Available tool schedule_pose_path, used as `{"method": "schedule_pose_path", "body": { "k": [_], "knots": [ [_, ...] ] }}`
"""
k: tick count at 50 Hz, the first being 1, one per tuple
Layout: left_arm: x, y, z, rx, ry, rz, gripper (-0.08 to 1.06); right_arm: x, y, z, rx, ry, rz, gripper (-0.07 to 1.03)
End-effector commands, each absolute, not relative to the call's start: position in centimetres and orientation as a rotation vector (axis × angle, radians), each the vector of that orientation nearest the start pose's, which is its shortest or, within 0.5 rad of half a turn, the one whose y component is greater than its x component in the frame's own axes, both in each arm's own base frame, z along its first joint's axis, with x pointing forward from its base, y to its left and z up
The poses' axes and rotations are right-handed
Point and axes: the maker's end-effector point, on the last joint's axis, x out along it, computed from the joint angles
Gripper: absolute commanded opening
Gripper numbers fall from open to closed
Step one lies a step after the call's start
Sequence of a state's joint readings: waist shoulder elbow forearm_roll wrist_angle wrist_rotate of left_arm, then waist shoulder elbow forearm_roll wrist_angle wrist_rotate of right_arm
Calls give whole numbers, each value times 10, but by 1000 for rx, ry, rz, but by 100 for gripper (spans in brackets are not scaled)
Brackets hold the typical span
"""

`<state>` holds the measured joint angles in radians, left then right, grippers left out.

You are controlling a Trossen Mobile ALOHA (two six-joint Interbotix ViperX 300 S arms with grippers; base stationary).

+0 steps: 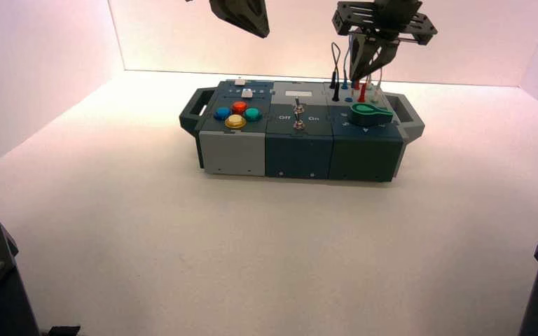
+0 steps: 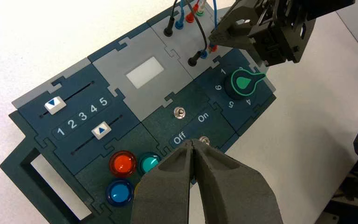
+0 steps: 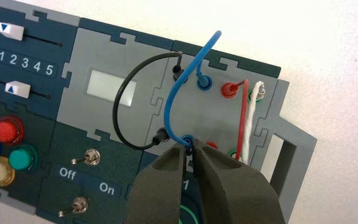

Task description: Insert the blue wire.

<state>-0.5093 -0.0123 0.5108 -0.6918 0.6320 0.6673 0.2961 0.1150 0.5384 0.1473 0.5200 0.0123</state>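
The right gripper [image 3: 189,148] is over the socket panel [image 3: 200,109] at the box's far right corner, its fingers pinching the near end of the blue wire [image 3: 169,103] right at the near blue socket [image 3: 187,139]; how deep that plug sits cannot be told. The wire's other end is in the far blue socket [image 3: 204,82], and its loop arches up between the two. Just to the left, the black wire [image 3: 115,105] joins the far and near black sockets. To the right, the red wire [image 3: 243,109] and white wire [image 3: 249,123] have their far ends plugged in along the far row. The green knob [image 1: 370,113] is in front of the panel, at the box's near right corner. The left gripper [image 2: 192,142] hangs above the box [image 1: 300,150], toward its left part, fingers pressed together with nothing between them.
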Motion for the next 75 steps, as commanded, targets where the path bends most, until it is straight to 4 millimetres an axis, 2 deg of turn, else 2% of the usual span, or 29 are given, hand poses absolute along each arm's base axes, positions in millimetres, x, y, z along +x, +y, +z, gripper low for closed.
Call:
{"method": "schedule_pose_path", "body": {
  "k": [1,29,75],
  "knots": [
    [324,-258,162,130,961,-864,-3,386,133,87,-6,1138,252,-2],
    [324,-258,163,130,959,-864,-3,385,139,85,-15,1134,266,-2],
    [324,-258,162,130,961,-864,-3,386,136,74,-43,1128,261,-2]
  ]
}}
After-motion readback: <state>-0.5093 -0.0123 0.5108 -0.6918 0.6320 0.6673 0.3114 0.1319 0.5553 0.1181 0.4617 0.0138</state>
